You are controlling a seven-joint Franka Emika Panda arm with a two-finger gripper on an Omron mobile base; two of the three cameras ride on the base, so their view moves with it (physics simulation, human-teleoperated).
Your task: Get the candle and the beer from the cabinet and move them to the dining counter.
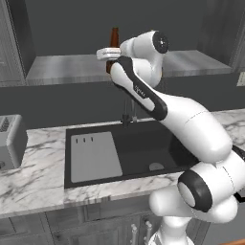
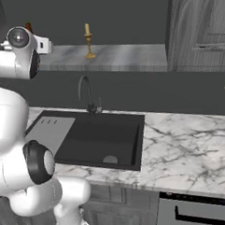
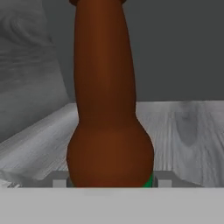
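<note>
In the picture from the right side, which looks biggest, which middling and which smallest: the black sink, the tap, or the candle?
Largest to smallest, as they look in the right base view:
1. The black sink, by far.
2. The tap.
3. The candle, somewhat shorter and slimmer.
The candle stands farther back in the cabinet, so distance may exaggerate its smallness.

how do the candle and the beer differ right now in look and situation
The beer is a plain brown glass bottle; the candle is a cream stick in a slim golden holder with a round base. The beer sits right at the gripper, between its fingers; the candle stands alone, well clear of the arm. Both stand upright on the cabinet shelf.
</note>
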